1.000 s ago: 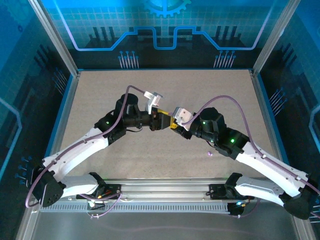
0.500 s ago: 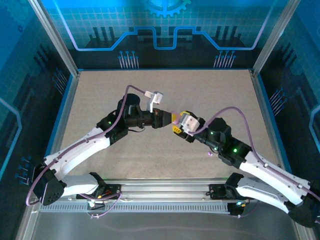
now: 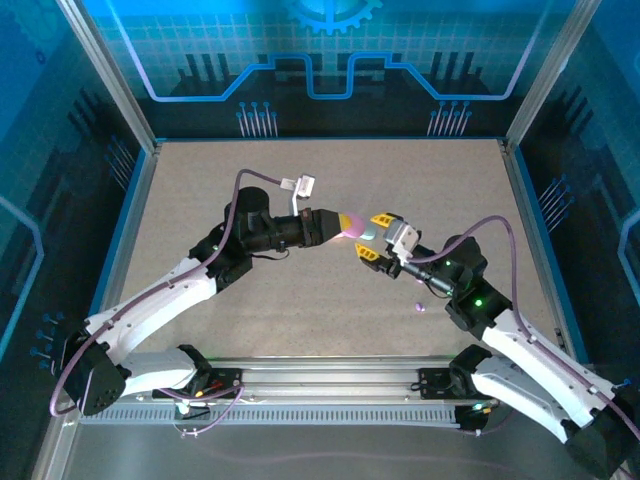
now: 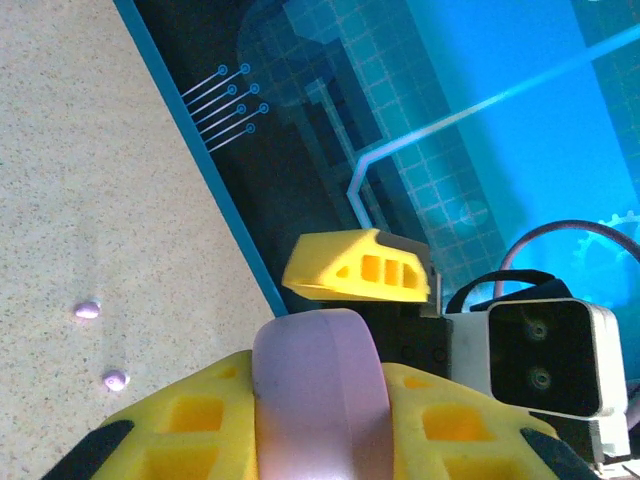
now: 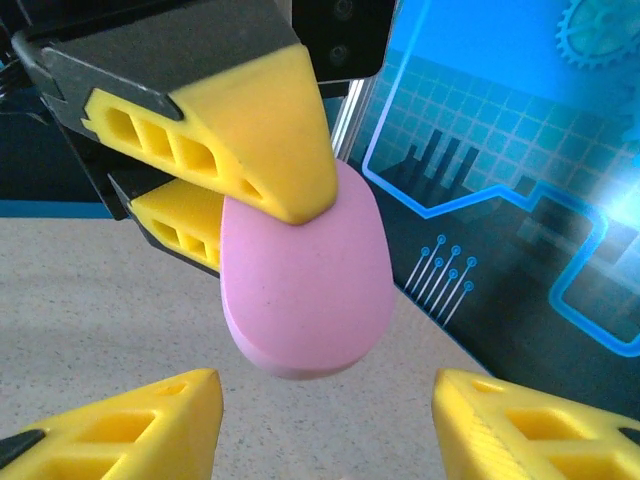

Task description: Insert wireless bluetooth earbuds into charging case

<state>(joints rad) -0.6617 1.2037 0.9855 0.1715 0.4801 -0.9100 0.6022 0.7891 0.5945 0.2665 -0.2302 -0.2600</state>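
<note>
Beige speckled worktop (image 3: 200,200), blue circuit-print walls (image 3: 330,60).
Left fingers (image 5: 250,110) clamp pink case (image 5: 305,290) mid-air; right fingers (image 5: 130,430) gape wide beside it; purple earbuds (image 4: 87,310) lie on worktop, 5 o'clock of case.

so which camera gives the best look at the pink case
The right wrist view: the pink case sits large and central, its broad oval face showing, pinched by the left gripper's fingers. In the left wrist view it is edge-on between those fingers; in the top external view it is a small pink blob.
</note>
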